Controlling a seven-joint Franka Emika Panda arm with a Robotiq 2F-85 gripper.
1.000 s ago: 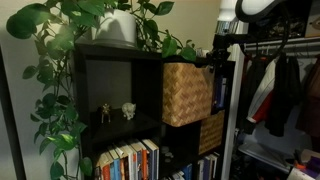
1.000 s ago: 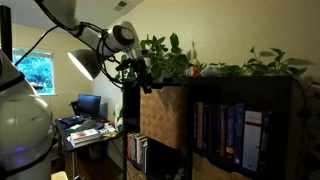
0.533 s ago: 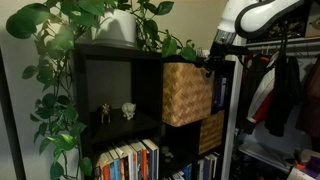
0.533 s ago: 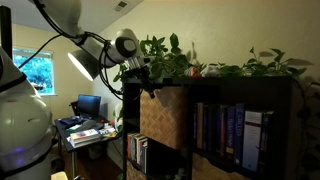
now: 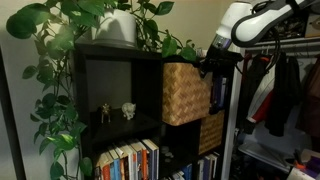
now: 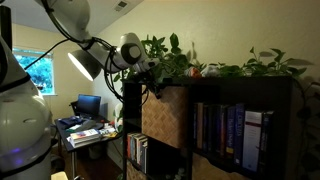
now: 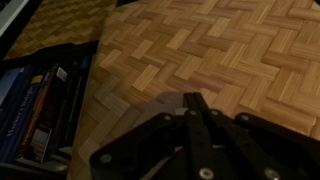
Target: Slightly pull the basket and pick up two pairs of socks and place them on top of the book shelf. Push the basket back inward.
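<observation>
The light tan woven basket (image 5: 186,93) sits in an upper cube of the black-brown book shelf (image 5: 110,90), sticking out a little past its front. It also shows in an exterior view (image 6: 165,115) and fills the wrist view (image 7: 200,50). My gripper (image 5: 213,62) is at the basket's upper front edge (image 6: 150,84). In the wrist view its fingers (image 7: 192,105) are pressed together, empty, right in front of the weave. No socks show.
A darker orange-brown basket (image 5: 210,130) sits in the cube diagonally below. Leafy plants (image 5: 70,40) and a white pot (image 5: 118,27) stand on the shelf top. Books (image 5: 125,160) fill lower cubes. A clothes rack with garments (image 5: 280,90) stands beside the shelf. A desk (image 6: 85,125) is behind.
The arm has come down and in toward the basket's upper front edge, and the basket looks pushed slightly inward in one exterior view.
</observation>
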